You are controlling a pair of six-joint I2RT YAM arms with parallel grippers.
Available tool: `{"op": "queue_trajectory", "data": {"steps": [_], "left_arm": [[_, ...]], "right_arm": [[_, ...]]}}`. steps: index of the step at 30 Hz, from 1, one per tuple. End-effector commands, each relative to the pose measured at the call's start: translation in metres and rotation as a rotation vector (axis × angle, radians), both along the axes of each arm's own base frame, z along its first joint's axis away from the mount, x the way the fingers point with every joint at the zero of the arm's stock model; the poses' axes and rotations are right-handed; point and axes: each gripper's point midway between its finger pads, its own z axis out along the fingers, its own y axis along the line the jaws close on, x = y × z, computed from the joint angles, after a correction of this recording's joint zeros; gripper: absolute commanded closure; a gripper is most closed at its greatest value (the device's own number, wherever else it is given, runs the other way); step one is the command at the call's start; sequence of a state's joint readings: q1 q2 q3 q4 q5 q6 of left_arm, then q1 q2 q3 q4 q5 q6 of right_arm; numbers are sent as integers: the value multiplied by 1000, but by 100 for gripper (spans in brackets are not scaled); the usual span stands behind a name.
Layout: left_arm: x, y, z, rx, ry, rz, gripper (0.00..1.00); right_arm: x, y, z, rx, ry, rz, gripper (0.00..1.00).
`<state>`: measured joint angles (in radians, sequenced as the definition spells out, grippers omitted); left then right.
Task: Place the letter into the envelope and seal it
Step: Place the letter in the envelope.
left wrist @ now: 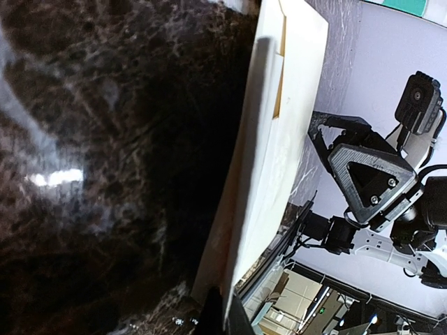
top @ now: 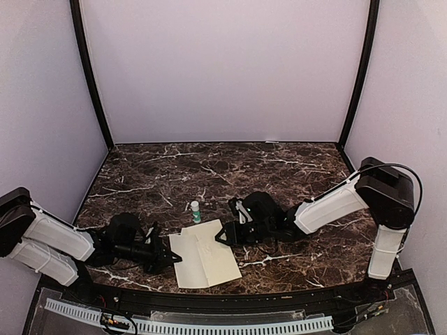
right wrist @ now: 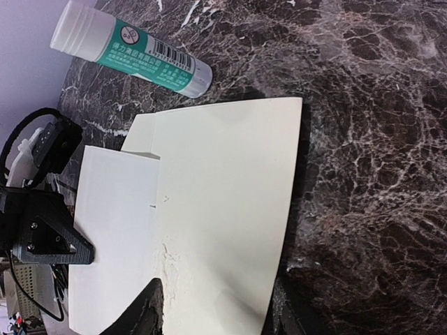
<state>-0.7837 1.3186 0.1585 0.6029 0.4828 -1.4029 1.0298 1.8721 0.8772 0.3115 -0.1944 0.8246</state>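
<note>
The cream envelope [top: 206, 262] lies flat on the marble near the front edge. My left gripper [top: 173, 258] is shut on its left edge, and in the left wrist view the paper [left wrist: 279, 160] runs edge-on into the pinched jaws [left wrist: 227, 314]. My right gripper [top: 222, 236] is at the envelope's far right corner. It is open and low over the sheet [right wrist: 223, 181], with one fingertip [right wrist: 147, 310] on the paper and the other at its right edge. The letter is hidden. A tan sliver [left wrist: 281, 84] shows between the envelope's layers, and I cannot tell what it is.
A green-and-white glue stick [top: 195, 211] stands just beyond the envelope, also seen in the right wrist view [right wrist: 133, 56]. The black front rail [top: 209, 300] runs close below the envelope. Lilac walls enclose the table on three sides.
</note>
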Motion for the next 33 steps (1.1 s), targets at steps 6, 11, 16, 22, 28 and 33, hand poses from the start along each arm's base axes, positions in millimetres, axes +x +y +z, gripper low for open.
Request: {"op": "queue_trajectory", "data": {"steps": [6,11,16,22,28,33], "left_arm": [[14,-7,6,-29,-48,11,100],[17,-8,2,-22,-55,8,100],[17,-10,1,-28,-52,-4,100],[15,-8,-2,-20,-47,-10,100],[13,-6,-3,-10,-47,-8,100],[13,-5,-2,-10,-50,-11,100]], "right_arm": [[-17,1,-18,-35,55,39,51],[-19,2,-20,-33,62,46,55],[-26,4,-18,13,93,57,57],[-35,7,-10,99,141,61,64],[-37,7,-4,137,168,50,77],[-39,6,1,173,189,46,84]]}}
